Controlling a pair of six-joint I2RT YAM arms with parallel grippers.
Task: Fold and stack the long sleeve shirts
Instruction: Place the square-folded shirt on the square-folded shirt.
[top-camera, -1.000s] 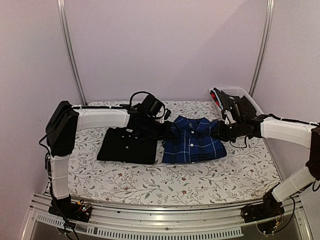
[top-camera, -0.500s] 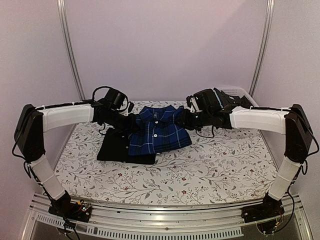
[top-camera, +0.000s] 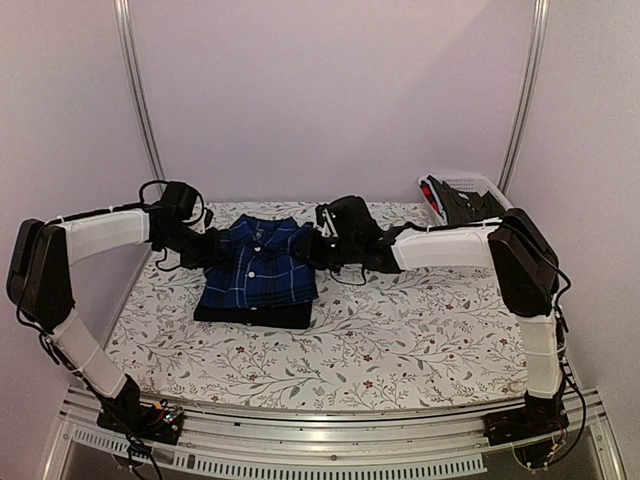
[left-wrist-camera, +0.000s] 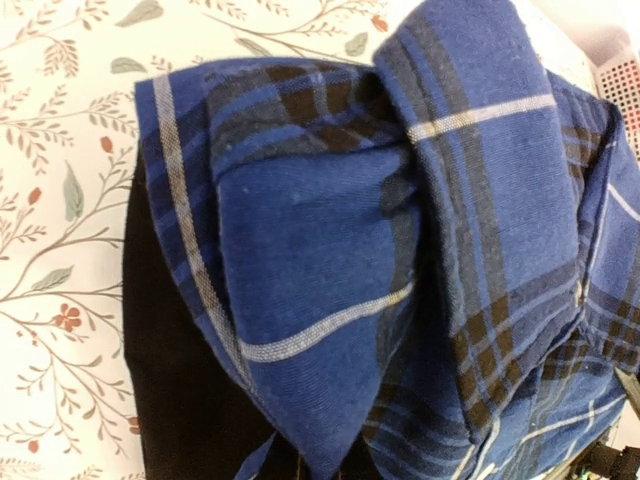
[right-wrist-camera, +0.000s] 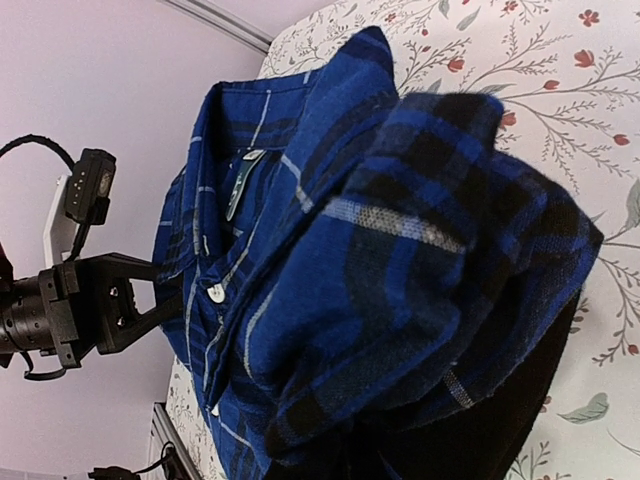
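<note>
When viewed from above and behind, largest of all: the table, spread with a pale cloth printed with leafy sprigs and small red flowers; next, bolted at its near corners, the left arm and the right arm, both bent inward toward the far left part of the cloth; at the far right corner, a white lattice basket with something dark inside, well apart from the shirts; then the black shirt, folded flat on the table, showing only as a dark strip along the near edge beneath the plaid; over it, the blue plaid shirt, folded, collar toward the far side, placket facing up, edges roughly in line with the black one below; cannot tell whether resting fully on it or hanging just above.

Clamped on the plaid's left edge, the left gripper; clamped on its right edge, the right gripper; both pinched tight on bunched cloth, fingertips buried in the folds in each wrist view; from the left wrist, a swollen fold of plaid filling the picture, black cloth under it, printed table cloth to one side; from the right wrist, a like bunch up close, black beneath; smallest, white buttons down the placket and a narrow label inside the collar.
</note>
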